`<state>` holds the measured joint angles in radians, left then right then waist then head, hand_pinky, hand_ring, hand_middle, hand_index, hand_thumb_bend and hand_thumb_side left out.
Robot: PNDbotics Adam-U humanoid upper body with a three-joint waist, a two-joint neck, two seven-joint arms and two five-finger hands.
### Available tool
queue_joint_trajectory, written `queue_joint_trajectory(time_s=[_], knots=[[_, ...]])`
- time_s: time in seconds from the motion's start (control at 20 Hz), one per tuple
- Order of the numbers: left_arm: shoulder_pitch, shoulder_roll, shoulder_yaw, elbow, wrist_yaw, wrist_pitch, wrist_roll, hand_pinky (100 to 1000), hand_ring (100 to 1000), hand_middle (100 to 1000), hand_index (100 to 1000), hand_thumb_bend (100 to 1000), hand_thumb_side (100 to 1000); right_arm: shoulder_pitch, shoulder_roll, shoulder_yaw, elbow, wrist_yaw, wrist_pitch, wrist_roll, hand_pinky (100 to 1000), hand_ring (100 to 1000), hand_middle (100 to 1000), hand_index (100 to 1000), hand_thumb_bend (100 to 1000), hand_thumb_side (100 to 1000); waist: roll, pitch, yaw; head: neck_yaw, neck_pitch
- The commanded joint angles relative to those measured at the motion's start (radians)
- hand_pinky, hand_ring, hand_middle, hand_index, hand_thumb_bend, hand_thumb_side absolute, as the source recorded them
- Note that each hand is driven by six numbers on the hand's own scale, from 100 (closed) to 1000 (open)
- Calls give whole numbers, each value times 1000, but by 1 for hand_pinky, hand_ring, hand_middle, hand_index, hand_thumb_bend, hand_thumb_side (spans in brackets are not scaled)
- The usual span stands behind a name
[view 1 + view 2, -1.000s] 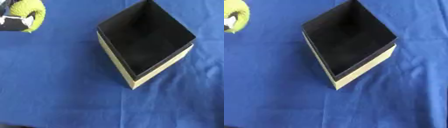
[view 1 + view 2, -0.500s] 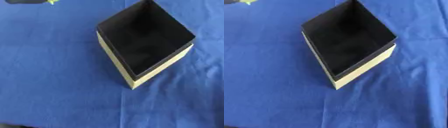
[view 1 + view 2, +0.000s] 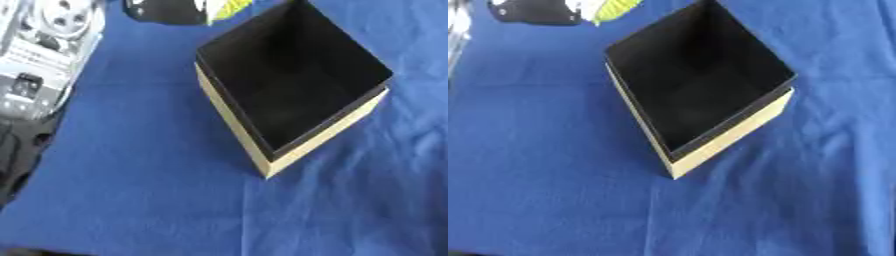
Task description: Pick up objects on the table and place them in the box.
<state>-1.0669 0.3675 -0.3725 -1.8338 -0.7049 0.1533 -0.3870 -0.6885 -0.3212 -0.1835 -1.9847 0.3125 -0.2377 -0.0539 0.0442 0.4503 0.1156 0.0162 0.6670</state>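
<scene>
The setting looks like a robot test bench or lab rather than a home. A plain, creased blue cloth (image 3: 553, 200) covers the whole work table, and on it stands only an open rectangular cardboard box with pale tan sides and a black interior (image 3: 302, 150). Over the cloth's left edge reach the grey-and-white parts and dark hardware (image 3: 17, 155) of the robot's own left arm.
</scene>
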Motion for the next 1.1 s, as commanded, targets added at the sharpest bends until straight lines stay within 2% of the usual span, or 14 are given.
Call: queue_joint_trajectory(time_s=[0.05, 0.55, 0.75, 0.8, 0.85, 0.9, 0.95, 1.05, 1.1], knots=[[-24, -60, -22, 37, -40, -9, -21, 100, 385, 375, 526, 100, 100, -20, -5, 1, -15, -11, -6, 0, 769, 693, 547, 808, 100, 393, -8, -174, -2, 3, -6], [-4, -197, -59, 226, -136, -32, 29, 100, 386, 374, 535, 100, 100, -22, 7, -1, -15, -17, -9, -3, 770, 695, 547, 809, 100, 404, -11, -167, -9, -5, -12], [16, -223, -70, 295, -151, -39, 55, 100, 399, 386, 547, 100, 100, -21, 6, -4, -15, -18, -8, -3, 770, 696, 547, 809, 100, 402, -12, -165, -11, -5, -13], [20, -226, -72, 309, -157, -40, 60, 117, 411, 397, 557, 100, 100, -21, 6, -4, -15, -18, -8, -3, 770, 696, 547, 809, 100, 403, -12, -165, -12, -5, -13], [24, -228, -74, 322, -161, -42, 62, 171, 428, 412, 573, 100, 100, -20, 6, -5, -15, -18, -8, -4, 770, 696, 547, 810, 100, 404, -12, -165, -12, -7, -14], [27, -230, -75, 333, -163, -46, 63, 171, 428, 412, 573, 100, 100, -20, 6, -5, -15, -18, -8, -4, 770, 696, 547, 810, 100, 404, -12, -165, -12, -8, -15], [31, -232, -77, 341, -162, -51, 63, 247, 453, 435, 596, 137, 100, -20, 6, -5, -15, -19, -8, -4, 771, 696, 547, 810, 100, 405, -11, -164, -11, -11, -15], [38, -233, -81, 352, -157, -65, 55, 313, 477, 460, 622, 190, 100, -19, 5, -6, -15, -19, -8, -5, 771, 697, 547, 810, 100, 407, -11, -164, -11, -15, -15], [41, -233, -82, 356, -155, -71, 49, 313, 477, 460, 622, 190, 100, -19, 5, -6, -15, -19, -7, -5, 771, 697, 547, 810, 100, 407, -11, -164, -11, -16, -15]])
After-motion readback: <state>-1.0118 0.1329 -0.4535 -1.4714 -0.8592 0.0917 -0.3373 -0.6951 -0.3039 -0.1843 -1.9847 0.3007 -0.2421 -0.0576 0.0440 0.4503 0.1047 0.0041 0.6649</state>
